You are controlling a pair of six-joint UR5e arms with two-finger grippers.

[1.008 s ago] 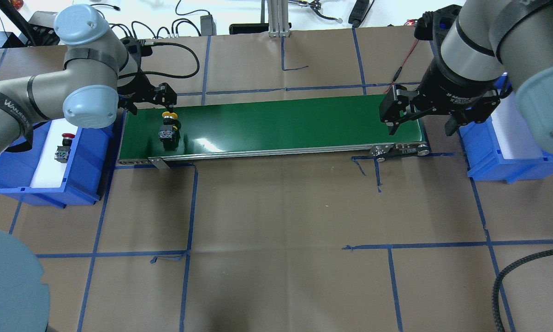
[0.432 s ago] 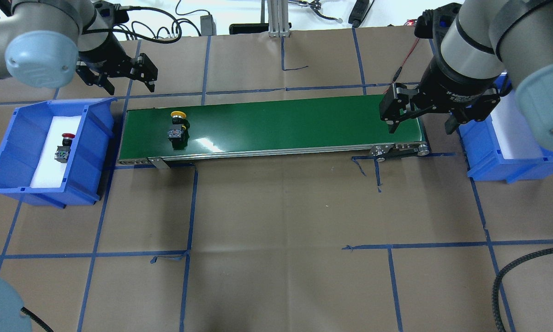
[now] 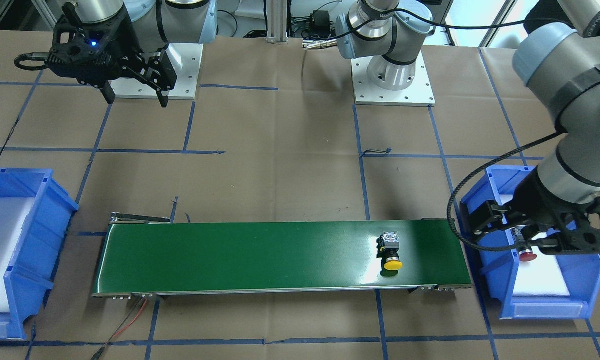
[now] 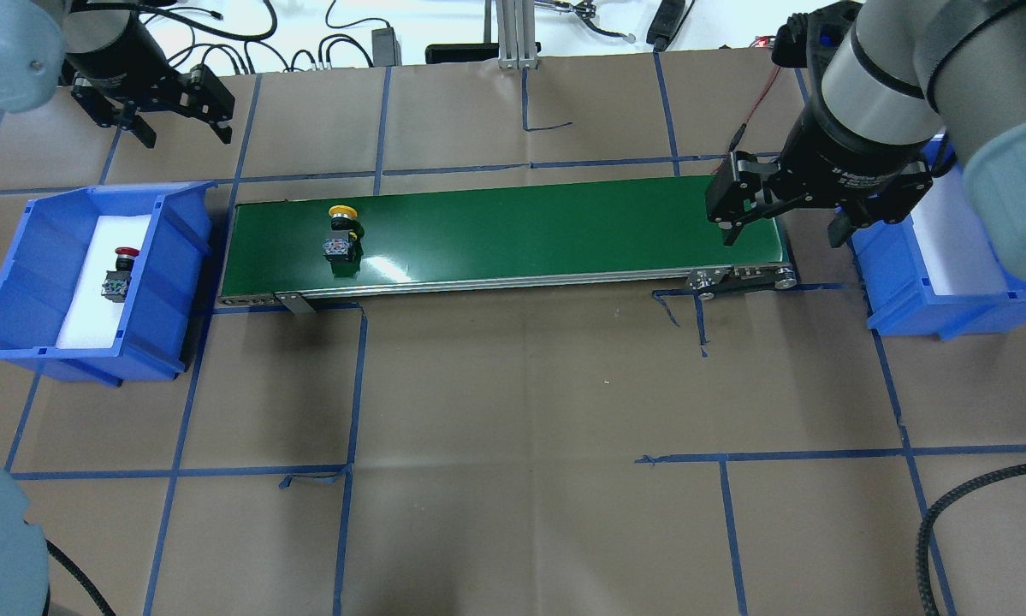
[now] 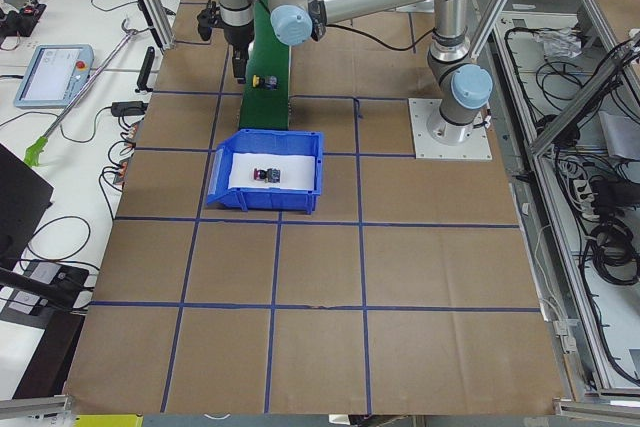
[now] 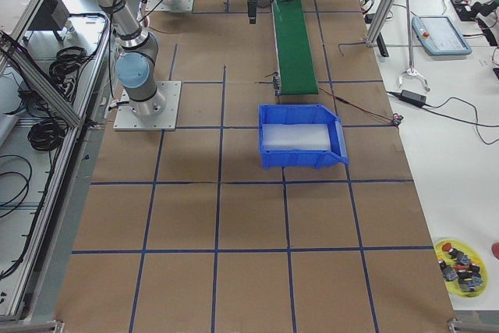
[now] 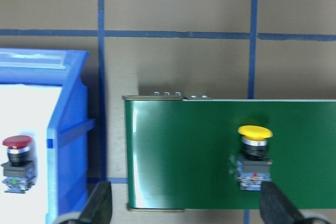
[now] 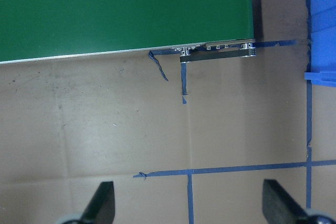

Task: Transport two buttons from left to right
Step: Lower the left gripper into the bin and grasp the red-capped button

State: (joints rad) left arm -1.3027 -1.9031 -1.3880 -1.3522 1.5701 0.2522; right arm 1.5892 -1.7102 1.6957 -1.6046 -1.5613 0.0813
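The left claw hangs wide open and empty, high over the brown paper behind the nearer bin. In its wrist view the two black fingers stand far apart at the lower edge, with nothing between them. Below and in front of it stands a blue plastic bin with a white foam pad inside. On that pad lies the red-capped push button with a black-grey blocky body, on its side, cap pointing away from the robot. A narrow strip of brown paper separates this bin from the left end of a long green conveyor belt. Near that end lies the yellow-capped push button with the same blocky body, also on its side. Its cap is closer to the far edge of the belt than to the near one, but it does not touch the edge. A long stretch of green belt lies between this button and the right claw. That claw is also spread open and holds nothing. In the overhead view one of its fingers is over the right end of the belt and the other is beside a second blue bin. There is white lettering on its black body, too small to read with certainty. The bench is covered with brown paper, divided into squares by blue tape lines. Cables lie behind its far edge.
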